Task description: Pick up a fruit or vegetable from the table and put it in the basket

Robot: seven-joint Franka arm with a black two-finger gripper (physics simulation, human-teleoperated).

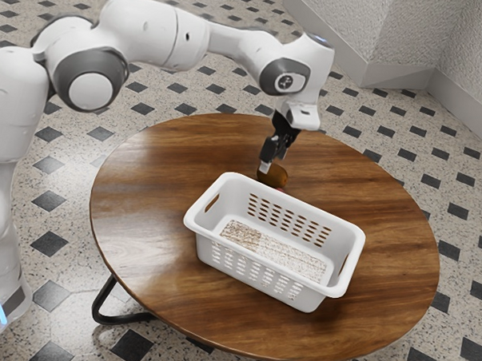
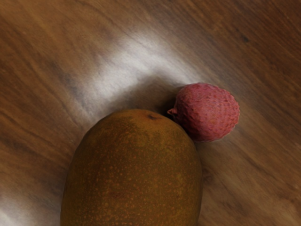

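Exterior view: the white and grey arm (image 1: 150,32) enters from the exterior view's left, arches above the round wooden counter (image 1: 149,180), and ends in the black gripper (image 1: 273,160), which points down at the brown fruit (image 1: 274,177). Whether the gripper is spread or pressed together, or whether it pinches the fruit, cannot be told from either view. The brown fruit lies outside the white basket (image 1: 353,259), just beyond 1 of its long sides. A small patch of the pink lychee (image 1: 281,190) appears between the brown fruit and the basket's rim. The basket stands upright on the counter; its long walls are pierced by rows of slots, and a handle opening is cut in the short end toward the exterior view's left. Black legs (image 1: 123,319) support the counter on a speckled floor (image 1: 58,294) set with dark diamonds. Pale walls (image 1: 406,25) meet in the upper right of the exterior view.

Wrist view: the 2 fruits are seen against the wood grain. The brown fruit, large and oval, has a freckled skin and a small dark scar near its rounded end. The lychee, rounder and much smaller, lies just beside that end, its short stem nub turned toward the brown fruit; contact between the 2 cannot be confirmed. Pale reflections streak the counter around them.
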